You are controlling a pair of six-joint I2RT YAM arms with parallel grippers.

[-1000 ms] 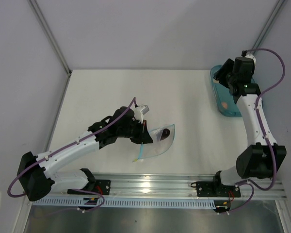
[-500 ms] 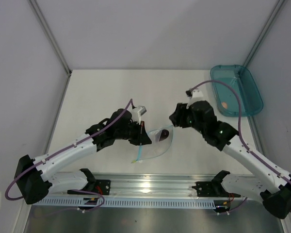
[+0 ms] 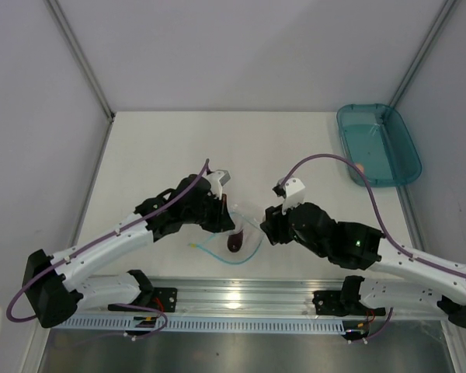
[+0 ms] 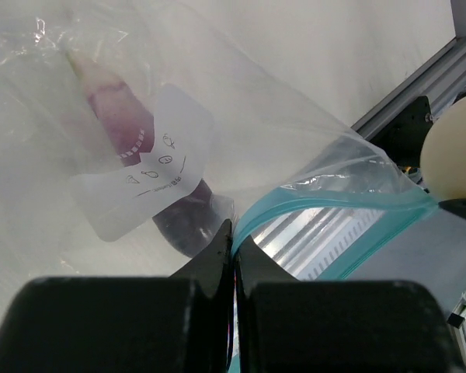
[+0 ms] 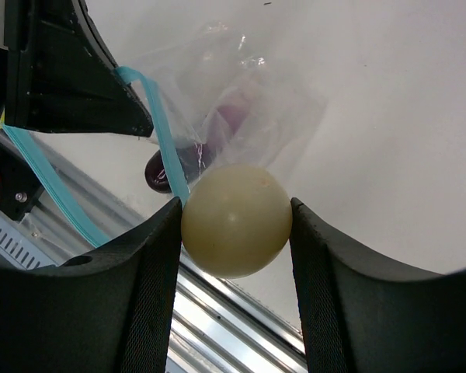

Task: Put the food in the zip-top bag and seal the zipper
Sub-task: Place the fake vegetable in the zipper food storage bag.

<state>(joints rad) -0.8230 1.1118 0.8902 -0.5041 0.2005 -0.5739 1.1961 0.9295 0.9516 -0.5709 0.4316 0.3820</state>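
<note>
1. From above, both my arms reached low over the table (image 3: 155, 140) toward its near middle, elbows bent outward and wrists facing each other. My left pincer (image 3: 230, 220) sat at the upper edge of the zip-top bag (image 3: 247, 247). The bag lay crumpled between the two wrists, with the purple piece (image 3: 234, 242) inside it. My right pincer (image 3: 266, 227) was just beside the bag on its right. Well apart, at the far right, the teal tray (image 3: 396, 132) held a peach piece (image 3: 360, 166).
2. From my left wrist, my fingers were pressed together on the bag's mouth edge, and the zipper (image 4: 326, 210) ran out from between them to the right. The purple piece lay inside the bag, partly behind the white label (image 4: 144, 183) and just past my fingertips. The cream ball (image 4: 454, 151) showed at the right edge, near the open mouth.
3. From my right wrist, my two fingers were clamped on the cream ball, one on each side. The bag lay beyond it, and the zipper passed just left of the ball. The left pincer's black body showed at the upper left, at the strip's far end.
</note>
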